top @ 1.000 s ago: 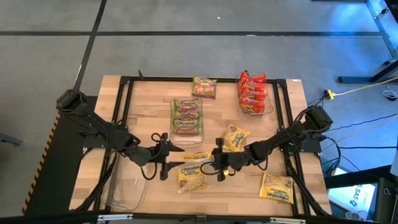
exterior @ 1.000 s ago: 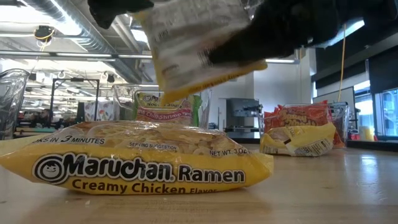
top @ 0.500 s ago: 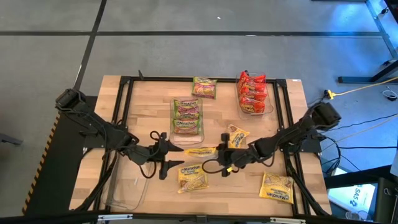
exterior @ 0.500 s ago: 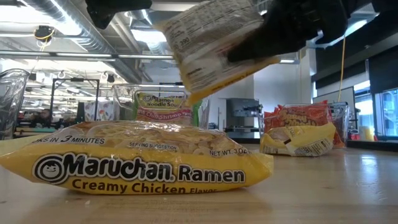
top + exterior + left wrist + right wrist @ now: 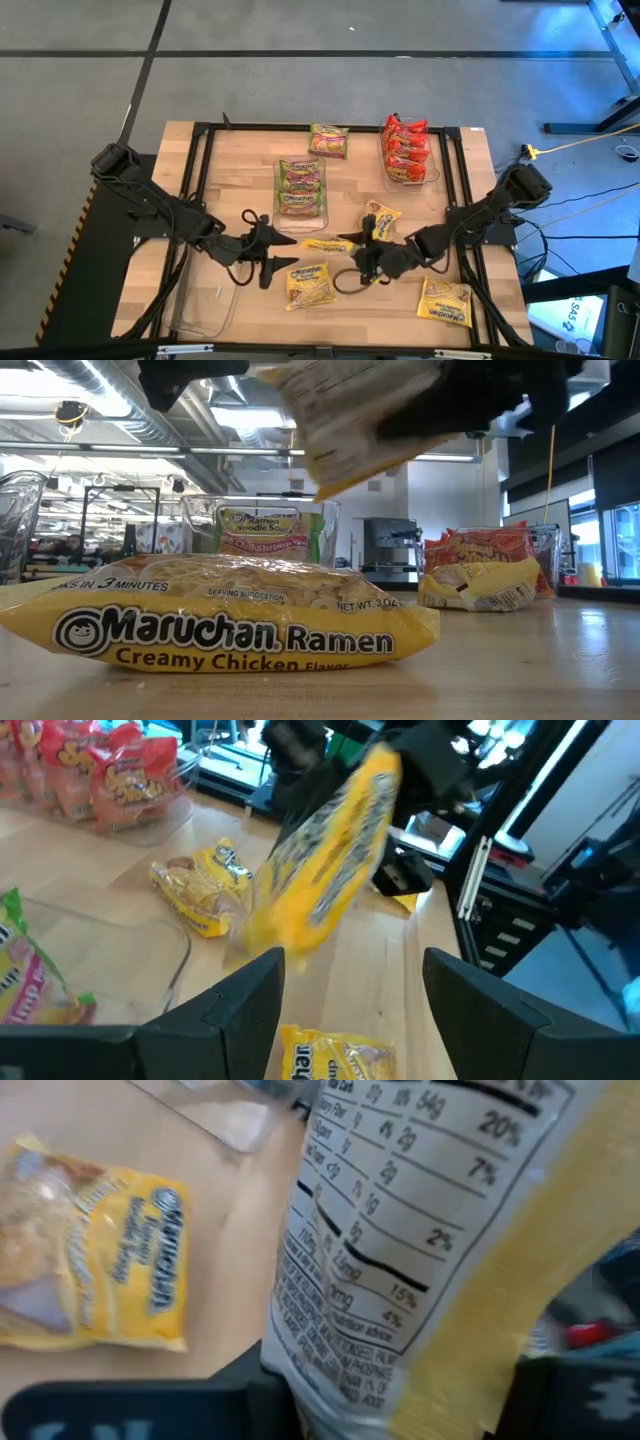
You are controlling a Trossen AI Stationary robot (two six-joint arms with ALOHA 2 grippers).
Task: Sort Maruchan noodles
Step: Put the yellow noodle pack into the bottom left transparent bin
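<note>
One yellow packet [image 5: 326,243] hangs in my right gripper [image 5: 362,243], pinched by one end and raised above the table's middle, just right of my left gripper [image 5: 266,252], whose fingers stand spread wide and empty. A second yellow packet [image 5: 309,283] lies flat below and nearer, two more [image 5: 378,222] [image 5: 445,300] lie to the right. Green packets fill the middle bin [image 5: 300,187], with one green packet [image 5: 328,140] loose beyond it; red ones fill the far-right bin [image 5: 408,150]. An empty clear bin [image 5: 205,300] sits near left, likely meant for yellow. To do this well, I should keep my grip firm on the crinkly edge, carry level, and clear my left fingers [image 5: 250,1000] without snagging.
</note>
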